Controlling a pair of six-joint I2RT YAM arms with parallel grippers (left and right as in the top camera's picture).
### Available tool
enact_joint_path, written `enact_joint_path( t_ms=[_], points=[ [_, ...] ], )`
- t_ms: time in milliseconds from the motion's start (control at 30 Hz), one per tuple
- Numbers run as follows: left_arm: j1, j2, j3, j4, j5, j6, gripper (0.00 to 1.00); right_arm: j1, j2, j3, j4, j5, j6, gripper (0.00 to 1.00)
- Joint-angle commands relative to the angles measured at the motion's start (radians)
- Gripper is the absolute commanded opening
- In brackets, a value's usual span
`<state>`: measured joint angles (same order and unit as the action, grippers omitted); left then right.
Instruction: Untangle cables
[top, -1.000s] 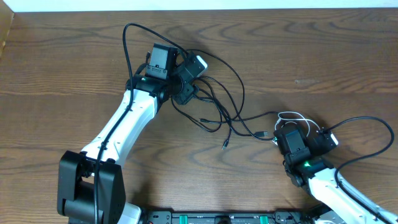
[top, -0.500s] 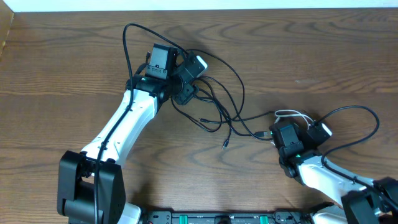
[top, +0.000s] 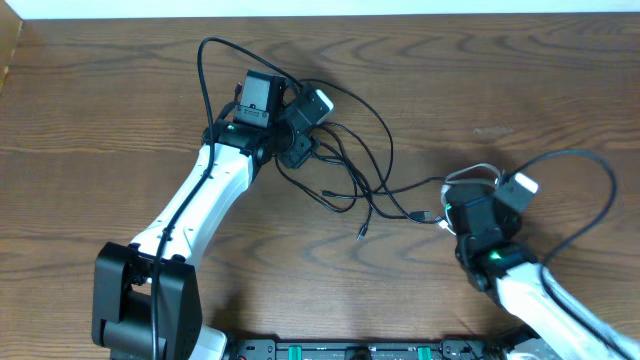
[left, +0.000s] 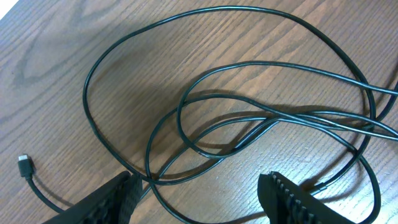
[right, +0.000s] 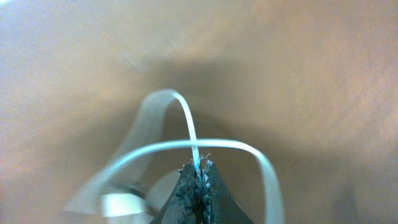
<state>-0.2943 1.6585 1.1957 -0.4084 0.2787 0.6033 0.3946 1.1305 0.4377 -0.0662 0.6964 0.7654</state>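
Tangle of thin black cables (left: 292, 115) lies in loose overlapping loops on the brown wooden tabletop (top: 100, 100), near the middle; one small black plug end (left: 25, 165) rests free at the side of the heap.

Left claw (left: 200, 183) hangs low over that heap, fingers apart with nothing between them but cable loops lying on the wood; no grip taken.

Thin white cable (right: 217, 143) sits well to the right of the black heap, bowed up in a small loop; right claw (right: 198, 168) has its fingers pressed together and clamped on one strand of it, right at the tips. The overhead view shows a black plug end just beside the white loop; whether white and black cross there is hidden by the right arm.

Step in hand, as judged: drawing the white cable clear of the rest.

- a tip pinch on so thin a cord looks likely to slip; a slow, steady draw suits it
- pull away from the black heap, to the right and kept low, so the loop opens rather than tightens
- watch the black plug end near the loop; if it trails along, stop and ease off
- left claw could press down or close on the black loops as an anchor, so the heap stays put
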Motion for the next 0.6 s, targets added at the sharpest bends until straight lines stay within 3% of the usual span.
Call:
enact_joint_path(
  t_ms=[0, 233, 567],
  points=[
    [0.007, -0.013, 0.001, -0.003, -0.002, 0.005, 0.66, -0.004, -0.166, 0.125, 0.006, -0.034, -0.216, 0.01],
    [0.007, -0.013, 0.001, -0.002, -0.002, 0.005, 0.66, -0.004, -0.393, 0.319, -0.026, -0.18, -0.244, 0.01],
    [0.007, -0.013, 0.001, -0.002, -0.002, 0.005, 0.65, -0.004, -0.466, 0.497, -0.031, -0.478, -0.228, 0.01]
  ],
)
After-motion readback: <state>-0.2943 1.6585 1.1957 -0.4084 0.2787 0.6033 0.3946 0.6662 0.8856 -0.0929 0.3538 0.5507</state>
